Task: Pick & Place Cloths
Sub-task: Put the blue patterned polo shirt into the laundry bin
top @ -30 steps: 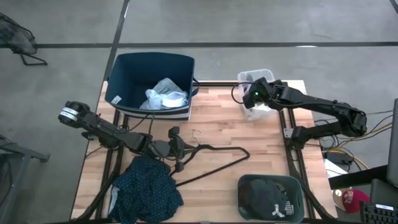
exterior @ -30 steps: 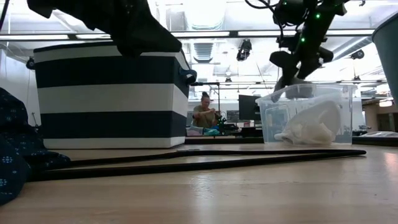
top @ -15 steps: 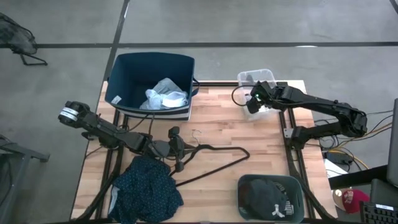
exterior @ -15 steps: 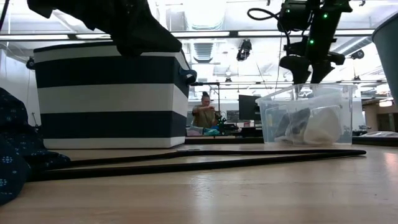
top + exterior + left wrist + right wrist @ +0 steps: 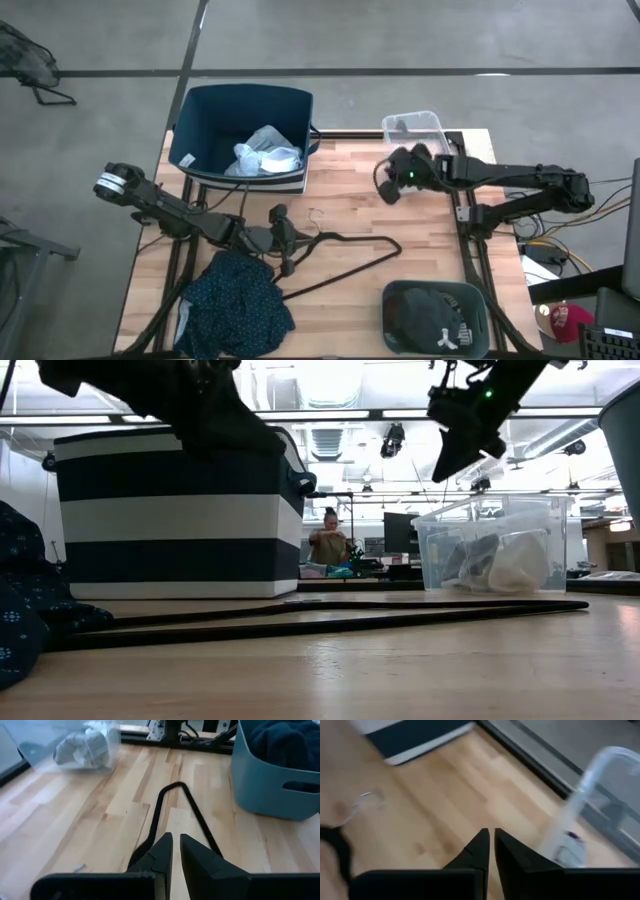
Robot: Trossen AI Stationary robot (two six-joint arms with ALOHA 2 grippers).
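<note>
— Since a second ago the right gripper [image 5: 389, 186] has left the clear plastic bin [image 5: 412, 125] and pulled back over bare table [image 5: 350, 205], its fingers [image 5: 479, 851] nearly together with nothing between them.

— And the cloths?

— White and grey socks [image 5: 500, 565] lie in that clear bin, at the table's far right corner. A pale blue shirt [image 5: 262, 152] sits in the navy striped basket [image 5: 240, 110] at the far left. The dark teal dotted garment [image 5: 235, 300] lies on the near left of the table, and a black one with a white logo [image 5: 432, 325] fills the grey-green tub [image 5: 388, 296] at the near right.

— So three containers?

— Three containers, four lots of cloth that I can count (how many socks are in the bin is too hard to tell).

— Anything in the way?

— One thin black wire hanger [image 5: 345, 255] stretches across the middle, between the dotted garment and the tub. The left gripper [image 5: 283, 240] hovers above the hanger's left end, just beyond the dotted garment, its fingers [image 5: 162, 855] a narrow slit apart with the wire running out ahead of the tips. A person [image 5: 328, 540] sits in the room beyond.
</note>
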